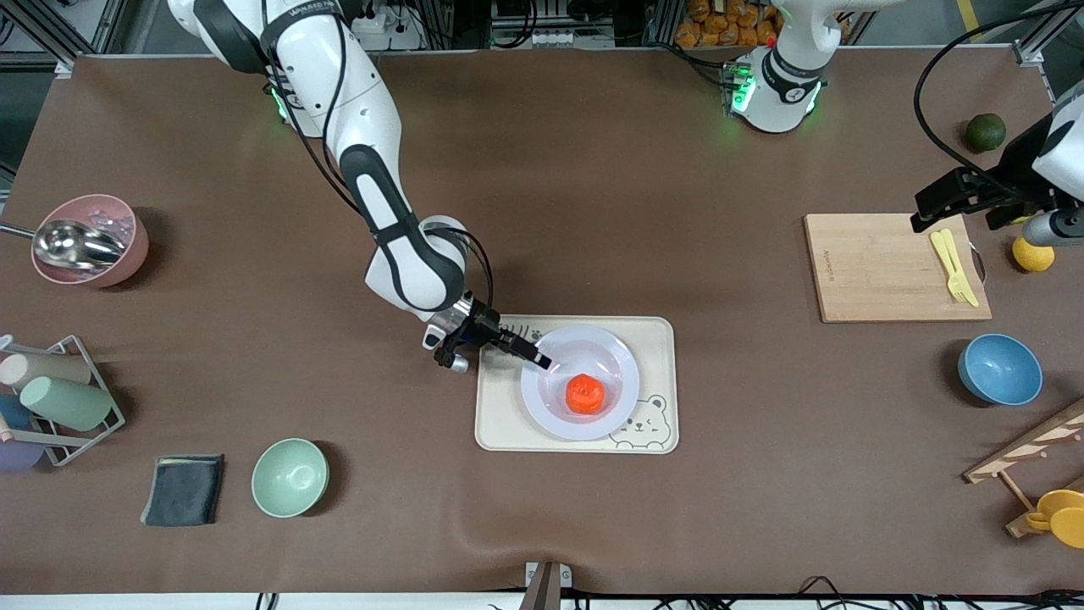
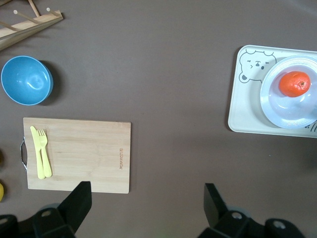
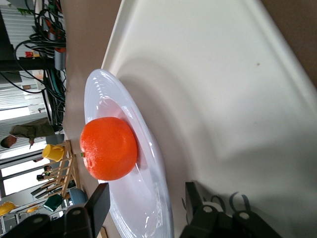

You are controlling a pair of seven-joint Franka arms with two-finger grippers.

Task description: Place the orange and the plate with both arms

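Observation:
The orange (image 1: 584, 394) lies in the well of the white plate (image 1: 618, 349), which sits on the cream bear-printed tray (image 1: 656, 339). My right gripper (image 1: 540, 359) is low at the plate's rim on the side toward the right arm's end, open, one finger over the rim and one outside it. The right wrist view shows the orange (image 3: 109, 148), the plate (image 3: 97, 94), the tray (image 3: 213, 74) and my right gripper (image 3: 146, 192) astride the rim. My left gripper (image 1: 957, 207) hangs open and empty over the cutting board's corner; its wrist view (image 2: 147, 192) shows the orange (image 2: 294, 83) and plate (image 2: 277, 108) far off.
A wooden cutting board (image 1: 881, 267) holds a yellow fork and knife (image 1: 954, 267). Nearby are a lemon (image 1: 1033, 254), a dark green fruit (image 1: 986, 131) and a blue bowl (image 1: 999, 368). A green bowl (image 1: 290, 477), a grey cloth (image 1: 184, 489), a cup rack (image 1: 51, 398) and a pink bowl (image 1: 89, 240) stand toward the right arm's end.

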